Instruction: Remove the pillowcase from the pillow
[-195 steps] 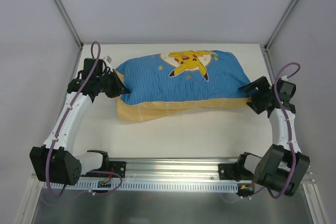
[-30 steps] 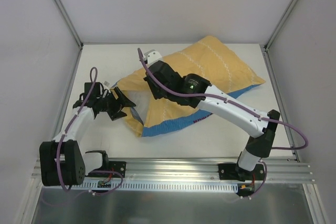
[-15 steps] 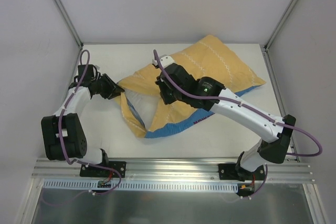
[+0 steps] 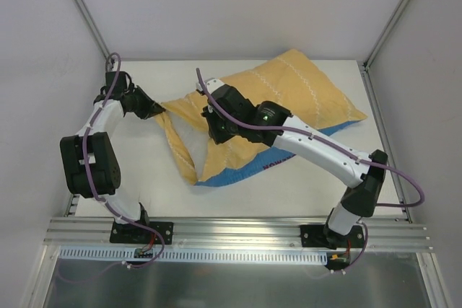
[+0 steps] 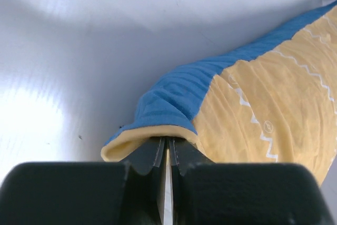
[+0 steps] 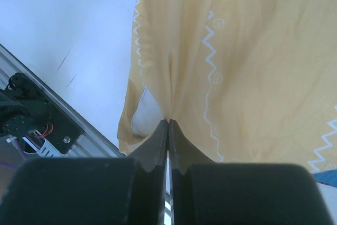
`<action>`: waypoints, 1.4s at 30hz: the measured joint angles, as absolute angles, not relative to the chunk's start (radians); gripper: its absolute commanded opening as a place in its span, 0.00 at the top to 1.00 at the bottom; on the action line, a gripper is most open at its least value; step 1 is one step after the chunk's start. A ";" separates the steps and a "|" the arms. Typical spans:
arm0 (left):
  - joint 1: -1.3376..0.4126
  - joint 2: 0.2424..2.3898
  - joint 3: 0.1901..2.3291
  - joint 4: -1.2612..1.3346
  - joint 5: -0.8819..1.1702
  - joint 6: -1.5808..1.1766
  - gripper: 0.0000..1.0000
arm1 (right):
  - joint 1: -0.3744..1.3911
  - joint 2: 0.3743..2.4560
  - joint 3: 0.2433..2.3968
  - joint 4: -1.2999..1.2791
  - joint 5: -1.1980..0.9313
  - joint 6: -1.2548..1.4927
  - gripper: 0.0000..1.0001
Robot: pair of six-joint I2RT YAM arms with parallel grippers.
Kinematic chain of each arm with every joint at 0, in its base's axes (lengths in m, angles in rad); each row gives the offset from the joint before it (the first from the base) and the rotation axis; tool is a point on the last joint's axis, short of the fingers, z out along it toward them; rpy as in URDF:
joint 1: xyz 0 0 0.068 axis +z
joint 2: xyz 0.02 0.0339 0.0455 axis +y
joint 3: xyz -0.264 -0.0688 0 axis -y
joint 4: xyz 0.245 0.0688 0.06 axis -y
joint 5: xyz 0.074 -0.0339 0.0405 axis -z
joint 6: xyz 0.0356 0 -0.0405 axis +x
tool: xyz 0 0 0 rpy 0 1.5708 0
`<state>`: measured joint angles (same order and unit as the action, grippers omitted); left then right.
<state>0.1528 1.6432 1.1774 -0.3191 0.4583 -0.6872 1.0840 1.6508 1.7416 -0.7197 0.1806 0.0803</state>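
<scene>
Yellow side up, the pillowcase (image 4: 303,95) lies across the back-centre of the table (image 4: 289,200). One corner reaches twd the back-right corner, and a blue strip shows along its near edge. L gripper (image 4: 157,111) is near the back-left corner, fingers shut tight on the open hem. Its wrist view shows the folded yellow/blue edge pinched btwn them. R gripper (image 4: 216,131) sits over the left part of the case by the opening, fingers closed on a fold of yellow fabric that puckers up into the tips. The pillow (image 6: 143,115) is inside the case; only a bit of white shows at the mouth, just beside the R fingertips.
</scene>
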 measured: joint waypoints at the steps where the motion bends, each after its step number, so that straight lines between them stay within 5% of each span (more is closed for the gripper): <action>1: 0.162 1.647 1.177 -0.319 0.452 -0.687 1.00 | 1.080 1.672 1.766 -0.723 0.168 0.078 0.99; 21: 0.257 1.958 1.433 -0.323 0.537 -0.666 1.00 | 1.011 1.925 2.069 -0.809 0.093 0.048 0.99; 25: 0.257 2.010 1.492 -0.310 0.570 -0.669 0.72 | 0.978 1.934 2.072 -0.800 0.091 0.051 0.99; 26: 0.257 2.030 1.512 -0.309 0.582 -0.670 0.51 | 0.967 1.937 2.072 -0.794 0.088 0.052 0.99; 29: 0.254 2.112 1.593 -0.286 0.625 -0.672 0.23 | 0.936 1.950 2.087 -0.783 0.064 0.064 0.99; 42: 0.210 2.234 1.670 -0.233 0.733 -0.661 0.27 | 0.721 2.049 2.094 -0.743 -0.105 0.162 0.99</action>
<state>0.2104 2.2337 1.6695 -0.2329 0.7326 -0.6605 0.7212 2.0487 2.0945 -0.7429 -0.1051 0.1623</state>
